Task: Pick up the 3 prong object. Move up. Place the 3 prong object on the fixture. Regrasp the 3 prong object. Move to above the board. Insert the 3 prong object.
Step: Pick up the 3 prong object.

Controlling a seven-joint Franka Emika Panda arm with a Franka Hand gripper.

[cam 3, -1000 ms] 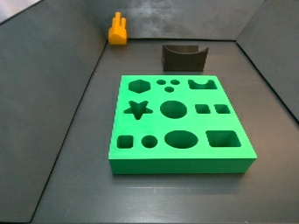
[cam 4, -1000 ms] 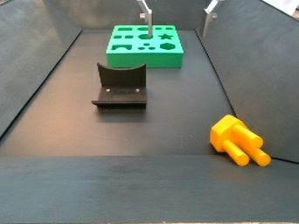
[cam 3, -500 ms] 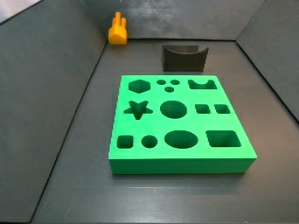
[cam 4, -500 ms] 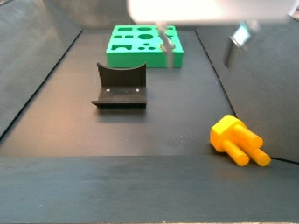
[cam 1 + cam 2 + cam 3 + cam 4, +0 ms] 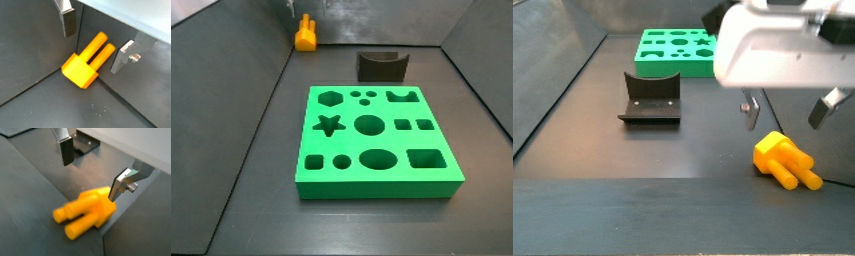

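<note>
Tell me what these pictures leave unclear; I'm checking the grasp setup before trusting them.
- Gripper: fingers spread, above the 3 prong object; how far above is unclear.
- Third prong: one wrist view shows only two; the other shows all three, but blurred.
- A side view shows only the gripper's fingertips, and the 3 prong object is tiny.
- Fixture: notch faces away.

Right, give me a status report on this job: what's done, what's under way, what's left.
Nothing is completed yet. The small orange-yellow plastic three-prong piece lies on the dark floor, ungrasped. Under way: the open claw hangs just above it, silver fingers either side of it in both wrist views, not touching it. Left: grasping, lifting, setting it on the dark notched fixture, regrasping, then inserting it into the bright green cutout board.
</note>
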